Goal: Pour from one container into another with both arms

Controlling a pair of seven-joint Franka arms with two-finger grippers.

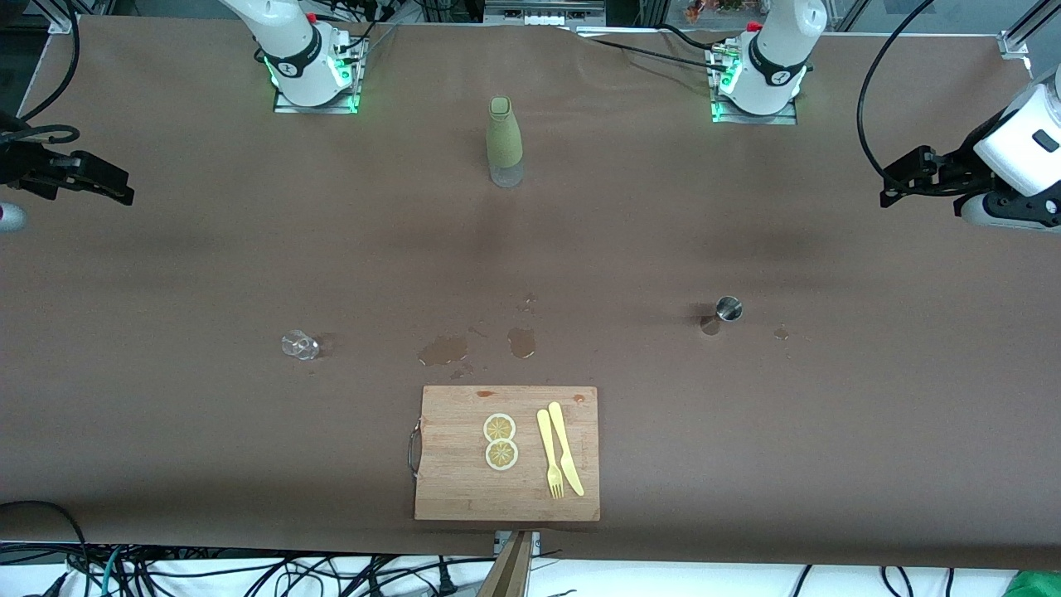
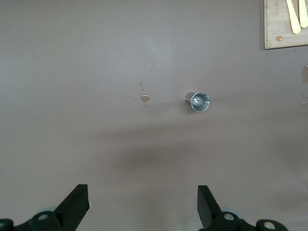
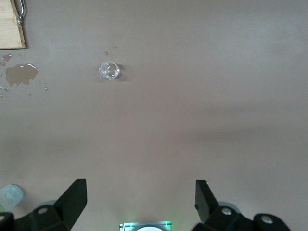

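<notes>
Both arms waiting high at the table's ends, nothing held. Left gripper point(image 2: 142, 207) over bare brown table point(image 1: 796, 431) at the left arm's end, fingers point(image 2: 77, 202) spread wide and empty. Right gripper point(image 3: 140, 204) over the right arm's end, fingers point(image 3: 74, 197) likewise spread wide with nothing between them.

Small steel measuring cup point(image 1: 728, 309) upright on the cloth toward the left arm's end, open mouth up, also plain in the left wrist view point(image 2: 199, 101); a small droplet stain point(image 2: 145, 98) near it. Small clear glass point(image 1: 299, 345) toward the right arm's end, upright, seen from above in the right wrist view point(image 3: 109, 70). The two containers well apart from each other.

Green bottle point(image 1: 504, 141) upright between the two bases, farther from the front camera than everything else. Spilled puddles point(image 1: 448, 349) on the cloth between glass and cup, just beside the upper edge of a wooden cutting board point(image 1: 456, 489). On the board: two lemon slices point(image 1: 501, 441) touching each other, a yellow fork point(image 1: 549, 454) and a yellow knife point(image 1: 566, 448) side by side
</notes>
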